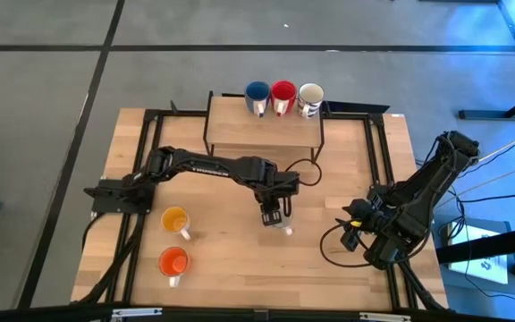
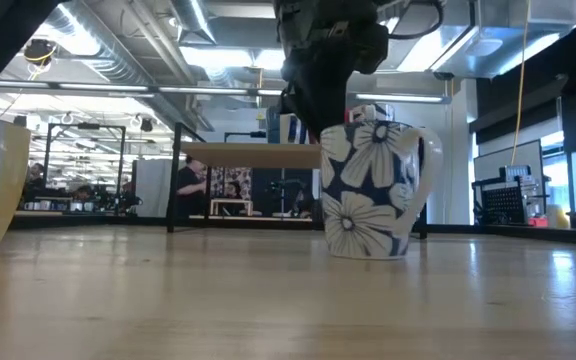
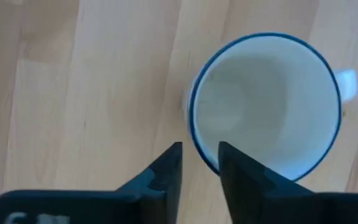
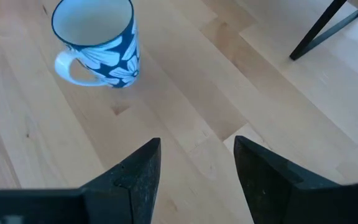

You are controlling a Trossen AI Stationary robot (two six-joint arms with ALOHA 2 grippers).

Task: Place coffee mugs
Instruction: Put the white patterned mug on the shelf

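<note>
1. The white-and-blue flowered mug [image 2: 373, 190] stands upright, mouth up, mid-surface [image 1: 240, 259], in front of the raised shelf [image 1: 262, 121].
2. From overhead the left tool [image 1: 274, 215] hides most of it.
3. The left arm reaches across; its fingers straddle the rim, one inside, one outside, nearly closed.
4. The right tool [image 4: 194, 165], open and empty, waits near the right edge.

A pale wood-plank table [image 1: 240, 259] stands on grey flooring [image 1: 43, 89] crossed by dark seams, while beyond it strip lights [image 2: 223, 58] and exposed ducting [image 2: 108, 60] line an open workshop ceiling.
</note>
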